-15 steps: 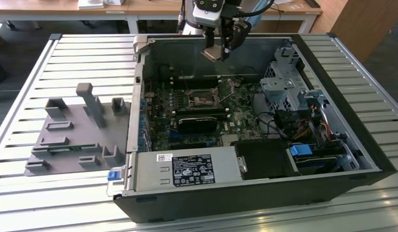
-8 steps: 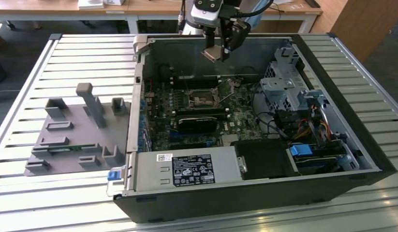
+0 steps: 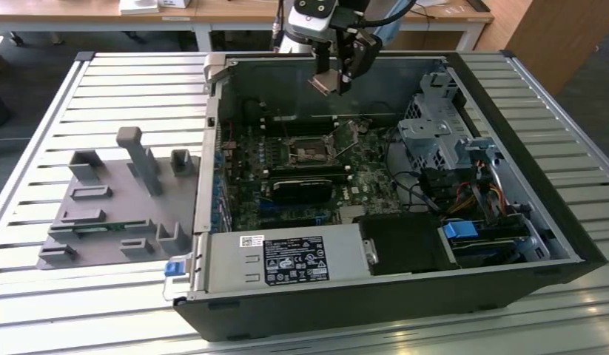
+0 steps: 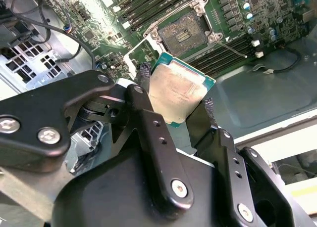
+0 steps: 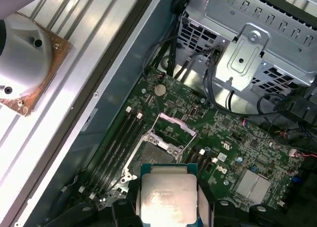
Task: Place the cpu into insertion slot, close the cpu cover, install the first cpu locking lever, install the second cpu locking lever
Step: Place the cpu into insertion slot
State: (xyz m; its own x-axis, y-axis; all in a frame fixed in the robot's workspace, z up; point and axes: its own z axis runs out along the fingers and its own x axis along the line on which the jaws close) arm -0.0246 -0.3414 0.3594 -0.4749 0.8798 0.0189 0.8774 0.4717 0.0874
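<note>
On the slatted worktop [image 3: 47, 111] an opened computer case [image 3: 570, 244] is laid flat, its green board [image 3: 368, 185] exposed. The gripper [image 3: 336, 80] is seen hovering clear of the board, at twelve o'clock from the insertion slot [image 3: 309, 153] in the exterior view. The cpu cover [image 5: 174, 121] is swung up at the slot's two o'clock edge, so the socket is bared. The cpu [image 4: 178, 91] is clamped between the jaws by two opposite edges, metal top shown to the wrist cameras. Placement is judged the step in hand; a level descent is called for, with the chip squared to the socket.
</note>
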